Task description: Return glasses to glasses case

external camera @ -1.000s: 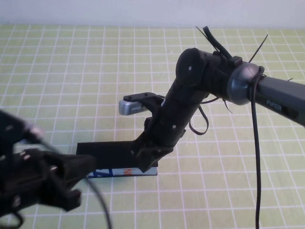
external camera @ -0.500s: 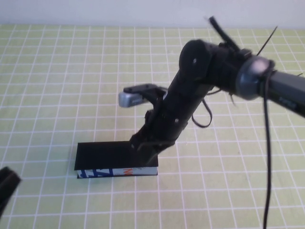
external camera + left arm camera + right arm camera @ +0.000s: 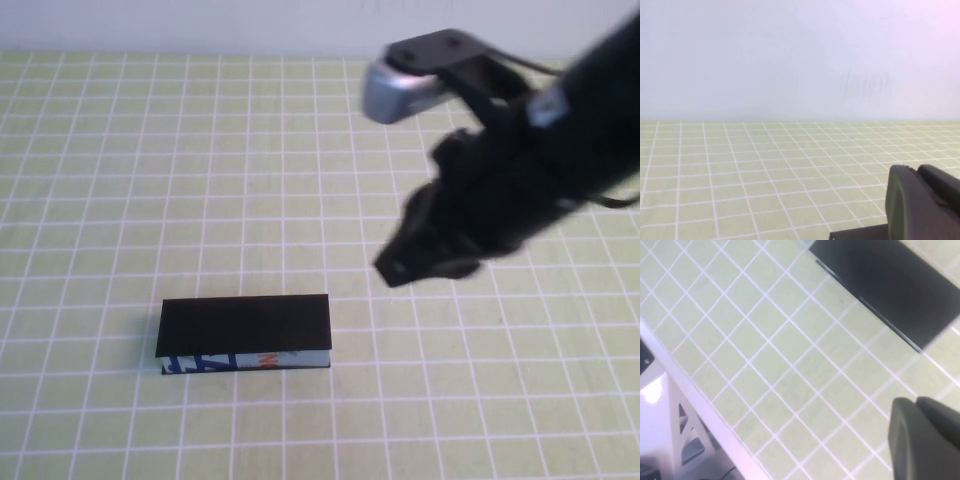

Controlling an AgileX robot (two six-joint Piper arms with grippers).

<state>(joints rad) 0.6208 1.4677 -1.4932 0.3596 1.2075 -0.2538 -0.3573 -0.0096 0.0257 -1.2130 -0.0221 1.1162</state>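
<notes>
Since a second ago the right arm has been lifting off the glasses case (image 3: 245,335) and swinging up and to the robot's right, and the left arm has been leaving the high view altogether. The case is now lying shut on the green gridded mat (image 3: 120,180), slightly toward the robot's left of centre and near the front edge, its matte black lid flat and sharp-cornered, with a thin strip of blue, white and orange pattern showing along the near side. The glasses are not showing in any view; judging by the closed lid they are probably sitting inside, though that cannot be confirmed. The right gripper (image 3: 425,255) is hanging in the air well apart from the case, blurred, and its fingers are closed on nothing. The left gripper (image 3: 922,205) is showing only as a dark rounded edge in its own wrist view, facing the far wall; it is closed on nothing too. The risk from here seems small: a loose cable or a low return sweep could be nudging the light box across the smooth mat or popping the lid.
</notes>
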